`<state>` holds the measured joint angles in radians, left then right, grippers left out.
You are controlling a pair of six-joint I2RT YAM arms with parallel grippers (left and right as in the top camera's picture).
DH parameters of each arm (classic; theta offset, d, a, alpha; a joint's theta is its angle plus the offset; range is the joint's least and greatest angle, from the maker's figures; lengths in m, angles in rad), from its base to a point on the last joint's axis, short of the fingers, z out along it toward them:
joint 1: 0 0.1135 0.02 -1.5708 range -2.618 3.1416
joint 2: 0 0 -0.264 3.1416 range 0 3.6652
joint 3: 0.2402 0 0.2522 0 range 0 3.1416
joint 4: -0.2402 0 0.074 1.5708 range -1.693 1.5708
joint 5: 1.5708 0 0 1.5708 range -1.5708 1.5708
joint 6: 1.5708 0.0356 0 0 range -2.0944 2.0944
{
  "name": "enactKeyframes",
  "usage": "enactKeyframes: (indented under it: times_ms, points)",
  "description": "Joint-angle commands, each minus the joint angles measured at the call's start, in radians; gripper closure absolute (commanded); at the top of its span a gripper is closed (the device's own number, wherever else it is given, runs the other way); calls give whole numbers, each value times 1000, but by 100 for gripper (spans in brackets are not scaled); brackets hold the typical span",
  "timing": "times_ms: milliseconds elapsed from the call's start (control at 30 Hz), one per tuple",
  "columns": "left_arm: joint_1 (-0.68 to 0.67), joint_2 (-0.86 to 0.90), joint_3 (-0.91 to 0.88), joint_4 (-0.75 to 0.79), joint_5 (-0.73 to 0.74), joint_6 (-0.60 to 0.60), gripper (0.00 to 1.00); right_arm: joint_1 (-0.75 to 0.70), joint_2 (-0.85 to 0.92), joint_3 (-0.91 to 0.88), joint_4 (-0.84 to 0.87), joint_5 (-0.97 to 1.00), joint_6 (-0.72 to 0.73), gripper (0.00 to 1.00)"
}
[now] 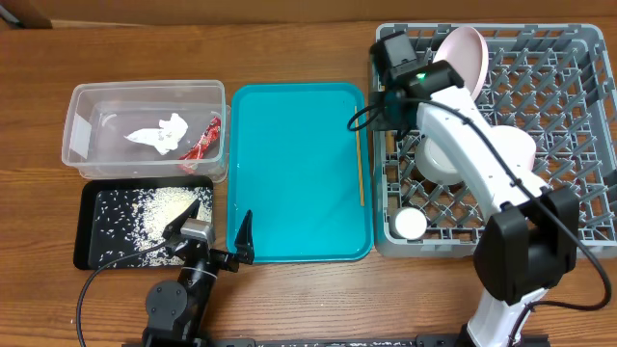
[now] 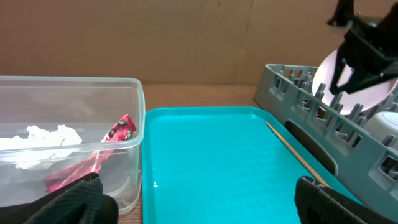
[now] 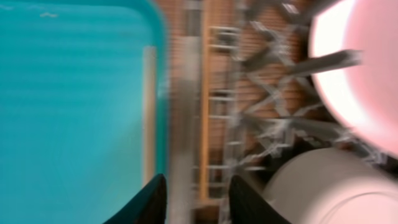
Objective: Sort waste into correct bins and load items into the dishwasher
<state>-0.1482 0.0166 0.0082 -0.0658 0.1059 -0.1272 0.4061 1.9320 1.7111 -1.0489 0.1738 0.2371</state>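
The wooden table (image 1: 289,48) bore 4 items. By left edge sat clear tub (image 1: 77,125) & black tray (image 1: 92,246); teal tray (image 1: 289,173) lay mid-table, grey dish rack (image 1: 578,222) at right edge.

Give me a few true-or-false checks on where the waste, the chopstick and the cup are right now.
1. The wrapper lies in the clear tub. True.
2. The rice is on the teal tray. False: it is on the black tray.
3. A chopstick lies on the teal tray, along its right edge. True.
4. The cup stands on the table outside the rack. False: it sits inside the rack, near its front left corner.
5. The left claw holds the tissue. False: the claw is open and empty, and the tissue is in the tub.
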Motion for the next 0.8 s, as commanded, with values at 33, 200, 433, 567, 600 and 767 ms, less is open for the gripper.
enactKeyframes:
  times_ms: [33, 200, 433, 567, 600, 767]
  points:
    - [4, -10, -3, -1, 15, 0, 0, 121, -52, 3, 12, -39, 17, 53]
    - [4, -10, -3, -1, 15, 0, 0, 201, 25, -68, 86, 67, 97, 50]
    - [4, -10, -3, -1, 15, 0, 0, 184, 204, -83, 129, 278, 134, 48]
    - [4, -10, -3, -1, 15, 0, 0, 156, 262, -83, 122, 210, 124, 58]
    - [4, -10, -3, -1, 15, 0, 0, 151, 274, -83, 116, 165, 111, 64]
    - [4, -10, -3, -1, 15, 0, 0, 149, 285, -81, 71, -50, 66, 87]
